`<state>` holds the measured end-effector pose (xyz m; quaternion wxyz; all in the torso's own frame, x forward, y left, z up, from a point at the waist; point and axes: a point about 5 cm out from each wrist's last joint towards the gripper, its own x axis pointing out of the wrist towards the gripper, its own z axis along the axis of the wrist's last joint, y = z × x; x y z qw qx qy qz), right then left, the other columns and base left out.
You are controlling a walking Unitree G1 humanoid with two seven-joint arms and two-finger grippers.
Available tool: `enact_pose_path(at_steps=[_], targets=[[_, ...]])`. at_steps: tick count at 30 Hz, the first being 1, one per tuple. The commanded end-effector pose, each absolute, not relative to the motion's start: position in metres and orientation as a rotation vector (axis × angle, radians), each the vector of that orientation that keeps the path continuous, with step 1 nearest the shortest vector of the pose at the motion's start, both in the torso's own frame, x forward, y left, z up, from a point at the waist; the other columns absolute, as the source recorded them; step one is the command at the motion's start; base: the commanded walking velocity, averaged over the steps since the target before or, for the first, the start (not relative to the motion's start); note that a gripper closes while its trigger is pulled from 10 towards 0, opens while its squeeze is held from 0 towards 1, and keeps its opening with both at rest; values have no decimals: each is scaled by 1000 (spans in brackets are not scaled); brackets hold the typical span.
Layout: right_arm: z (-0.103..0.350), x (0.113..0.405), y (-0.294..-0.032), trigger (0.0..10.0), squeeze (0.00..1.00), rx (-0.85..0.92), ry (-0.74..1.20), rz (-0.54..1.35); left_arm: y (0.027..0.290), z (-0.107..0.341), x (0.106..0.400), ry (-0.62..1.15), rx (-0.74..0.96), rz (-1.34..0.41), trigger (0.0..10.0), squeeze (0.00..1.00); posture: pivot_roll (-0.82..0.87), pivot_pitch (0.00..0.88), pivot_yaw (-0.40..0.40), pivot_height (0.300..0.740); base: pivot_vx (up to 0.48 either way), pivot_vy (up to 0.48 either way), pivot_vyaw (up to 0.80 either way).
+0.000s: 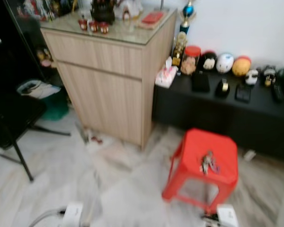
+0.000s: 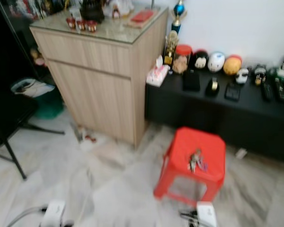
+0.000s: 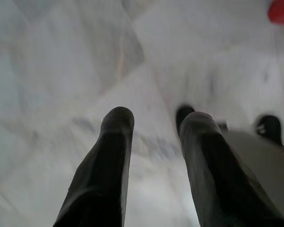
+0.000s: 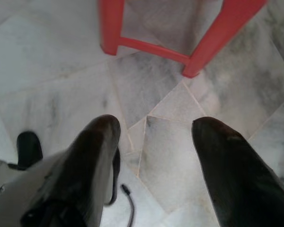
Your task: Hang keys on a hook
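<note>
A bunch of keys (image 1: 208, 163) lies on top of a red plastic stool (image 1: 199, 146) on the marble floor, in front of a low black bench. My left gripper (image 3: 156, 124) hangs low over bare floor with its two black fingers apart and nothing between them. My right gripper (image 4: 154, 126) also hangs open over the floor, just short of the red stool's legs (image 4: 206, 45). No hook can be made out in these blurred views.
A tall wooden cabinet (image 1: 109, 90) with a glass top stands at the back left. The low black bench (image 1: 236, 111) along the white wall carries several small figures and remotes. A black chair (image 1: 12, 123) stands at the left. My grippers (image 1: 73, 213) show at the bottom.
</note>
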<state>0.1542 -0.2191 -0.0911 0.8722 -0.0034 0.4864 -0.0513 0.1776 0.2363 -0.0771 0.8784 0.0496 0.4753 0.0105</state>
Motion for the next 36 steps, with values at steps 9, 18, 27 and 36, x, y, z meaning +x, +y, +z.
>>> enact_pose_path(at_steps=[9,18,27,36], targets=[[-91,151,-229,10000,0,20,1041,-162,229,-77,181,988,91,12,10000,0,-92,13,-18,740,299,0,-96],[-91,150,-230,10000,0,54,1042,-189,228,-78,181,988,88,11,10000,0,-87,12,-23,740,288,0,-726],[-90,151,-231,10000,0,69,1016,-198,228,-78,181,988,98,9,10000,0,-88,25,-30,740,27,0,-138],[-88,152,-230,10000,0,113,932,-242,230,-78,179,987,107,11,10000,0,-85,23,-16,740,0,0,0]])
